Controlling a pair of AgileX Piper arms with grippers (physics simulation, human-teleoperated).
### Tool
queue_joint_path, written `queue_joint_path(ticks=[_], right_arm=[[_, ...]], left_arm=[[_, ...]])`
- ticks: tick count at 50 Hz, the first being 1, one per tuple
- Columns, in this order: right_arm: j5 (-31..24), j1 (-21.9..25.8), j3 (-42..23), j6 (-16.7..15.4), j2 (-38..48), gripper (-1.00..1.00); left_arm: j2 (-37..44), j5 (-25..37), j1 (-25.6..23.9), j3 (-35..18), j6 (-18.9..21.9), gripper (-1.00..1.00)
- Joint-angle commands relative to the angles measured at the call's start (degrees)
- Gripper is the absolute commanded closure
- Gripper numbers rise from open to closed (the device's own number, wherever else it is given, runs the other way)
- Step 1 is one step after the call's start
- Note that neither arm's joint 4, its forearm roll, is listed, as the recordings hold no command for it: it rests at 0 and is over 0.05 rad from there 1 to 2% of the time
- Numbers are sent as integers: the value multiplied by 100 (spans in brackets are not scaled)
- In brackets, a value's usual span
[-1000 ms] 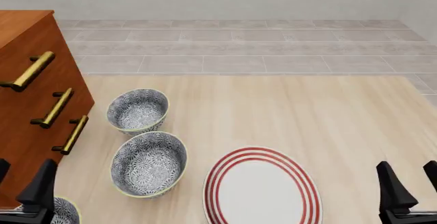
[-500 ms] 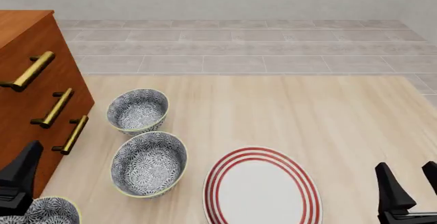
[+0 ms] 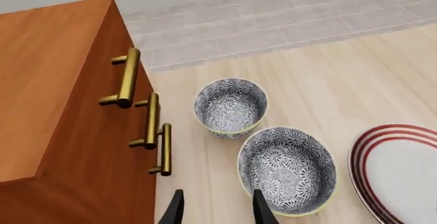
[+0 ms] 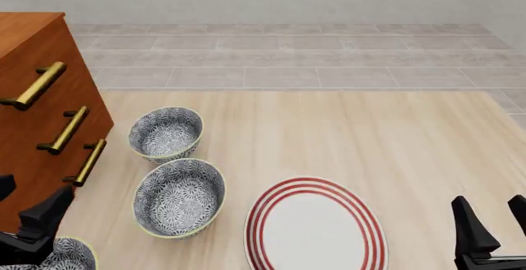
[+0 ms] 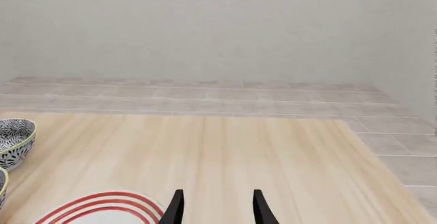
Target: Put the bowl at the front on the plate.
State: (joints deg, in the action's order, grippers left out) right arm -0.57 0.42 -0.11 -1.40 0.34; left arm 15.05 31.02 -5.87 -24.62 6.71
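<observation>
Left gripper (image 4: 24,220), fingers parted and empty, hangs over the bowl (image 4: 70,254) at the tabletop's front-left corner; the plate (image 4: 316,227) lies near the front edge

1. Bowl (image 4: 72,254) — blue/white floral inside, thin yellow-green rim, upright; only a sliver shows at the front view's bottom-left corner, nearest of 3 look-alikes, partly hidden.
2. Plate (image 4: 316,228) — large, flat, white w/ 3 red rings at rim; lies flat on table, front-centre, just right of the middle bowl.
</observation>
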Motion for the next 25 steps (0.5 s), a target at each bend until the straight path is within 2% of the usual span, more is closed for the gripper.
queue_joint_path(ticks=[1,9,25], right_arm=[[-8,-14,-5,-18,14,-100],[20,-19,-1,-27,44,-100],[27,-20,-6,-22,52,-100]], left_arm=[[-15,605,13,187,-77,-100],[-70,879,121,180,-182,-100],[-172,1248,-3,494,-548,-100]])
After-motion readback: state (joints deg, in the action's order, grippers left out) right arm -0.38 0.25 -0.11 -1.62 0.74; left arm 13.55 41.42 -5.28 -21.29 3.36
